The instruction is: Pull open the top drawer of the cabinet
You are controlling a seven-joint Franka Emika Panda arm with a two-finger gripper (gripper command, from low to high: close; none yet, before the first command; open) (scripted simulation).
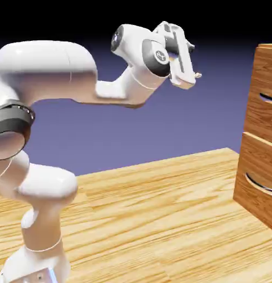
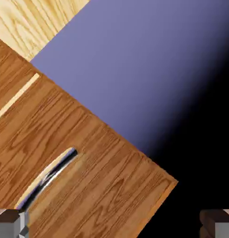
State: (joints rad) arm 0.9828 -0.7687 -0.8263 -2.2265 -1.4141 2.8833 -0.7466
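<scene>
Fingertips (image 2: pixel 9 223) of the gripper (image 1: pixel 189 77) stand spread and empty, well short of the cabinet (image 1: pixel 260 138), so the approach is in hand; next the jaws must line up around the handle (image 2: pixel 46 179) of the top drawer (image 1: pixel 266 91).

One white robot arm (image 1: pixel 50 77) carries one gripper (image 1: pixel 185 74), and two grey fingertips (image 2: pixel 9 223) show at the hand view's bottom edge. One cabinet (image 1: pixel 260 138) stands at the exterior view's right, with two drawer fronts in sight, the top drawer (image 1: pixel 266 94) and a lower drawer (image 1: pixel 259 174) (the frame cuts both off). Each bears one metal handle, so two handles show there; the hand view shows one handle (image 2: pixel 49 176).
</scene>
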